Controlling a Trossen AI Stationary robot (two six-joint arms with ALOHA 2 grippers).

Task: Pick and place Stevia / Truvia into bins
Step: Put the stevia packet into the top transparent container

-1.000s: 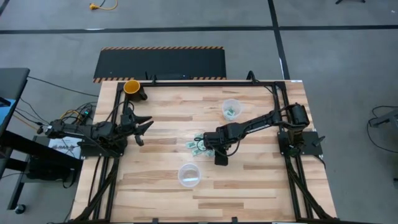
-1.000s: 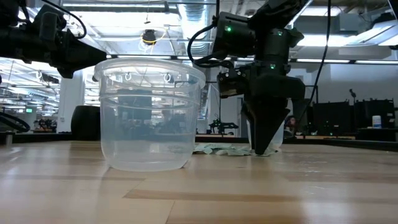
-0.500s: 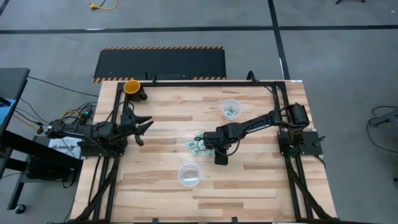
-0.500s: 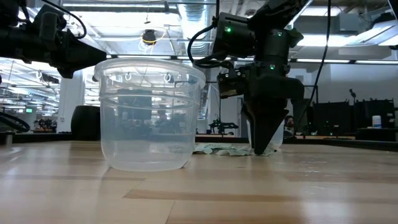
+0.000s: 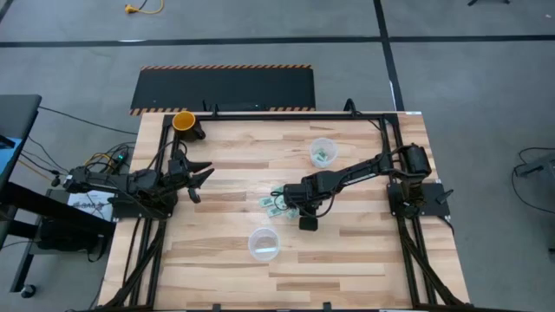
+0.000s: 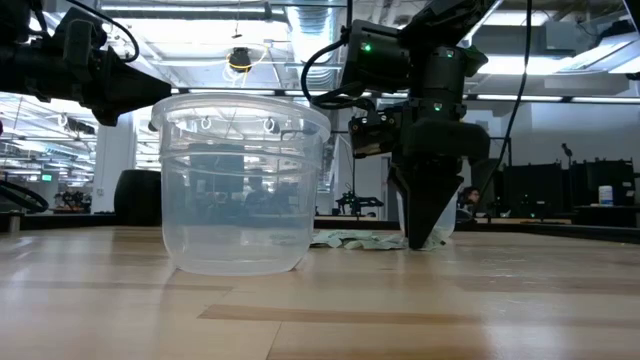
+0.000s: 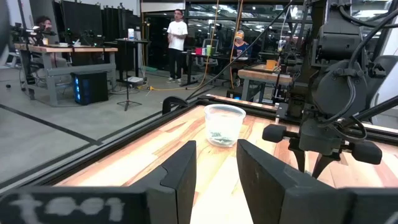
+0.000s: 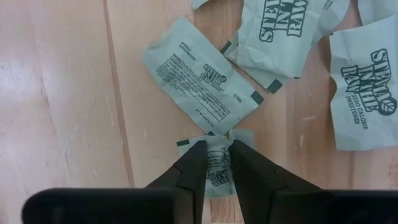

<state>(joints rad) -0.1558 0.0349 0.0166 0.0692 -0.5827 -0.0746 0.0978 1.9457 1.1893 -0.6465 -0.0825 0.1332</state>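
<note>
Right gripper (image 8: 212,163) stands tip-down on the worktop near its middle, fingers (image 8: 189,171) drawn close together with a Stevia packet (image 8: 217,167) pinched between their tips; a narrow strip of paper shows in the gap, so the clamp looks on or nearly on — whether the grip is firm enough to lift I cannot tell. Packet sits directly under the tips, not offset to either side. Its long axis appears to run along the line of the fingers rather than across them, so the pads bear on the long edges. A second packet (image 8: 201,74) lies just beyond the tips, slanted, its near corner touching or just overlapping the pinched one — risk that it drags along on the lift. More packets (image 5: 271,204) are scattered just beside the gripper (image 5: 290,203) on the side toward the left edge. Far bin (image 5: 323,152), near the far edge on the right half, already holds some packets; near bin (image 5: 264,243) stands toward the near edge. Both lie within easy reach of the right arm, the near bin looking slightly closer. Left gripper (image 7: 214,171) waits at the left edge, well apart from the pile, fingers parted and holding nothing.
</note>
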